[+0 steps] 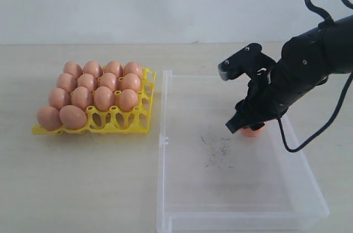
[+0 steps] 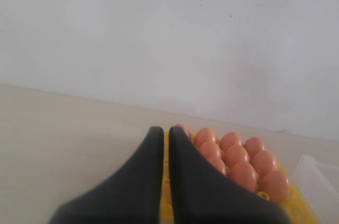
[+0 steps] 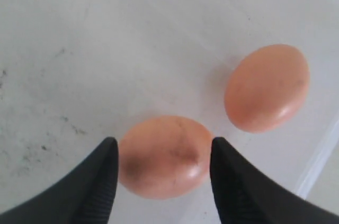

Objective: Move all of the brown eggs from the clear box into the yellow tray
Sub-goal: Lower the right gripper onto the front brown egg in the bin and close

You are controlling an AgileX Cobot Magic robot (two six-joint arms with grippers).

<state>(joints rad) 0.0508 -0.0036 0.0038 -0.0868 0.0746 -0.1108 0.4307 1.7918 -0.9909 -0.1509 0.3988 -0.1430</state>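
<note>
Several brown eggs [image 1: 94,92] fill most of the yellow tray [image 1: 118,122] on the left; two front cups nearest the box stand empty. In the clear box [image 1: 242,189], my right gripper [image 1: 245,128] reaches down at the far right side. It is part open around a brown egg [image 3: 164,155], one finger at each of its sides, low over the box floor [image 3: 106,49]. A second egg [image 3: 267,87] lies loose beside it near the box wall. My left gripper [image 2: 166,128] is shut and holds nothing, with the tray's eggs [image 2: 238,163] just past its tips.
The box floor carries dark scuff marks [image 1: 215,150]. Its low walls rise around my right gripper. A black cable [image 1: 325,117] loops from the right arm over the box's right edge. A pale wall stands behind the table.
</note>
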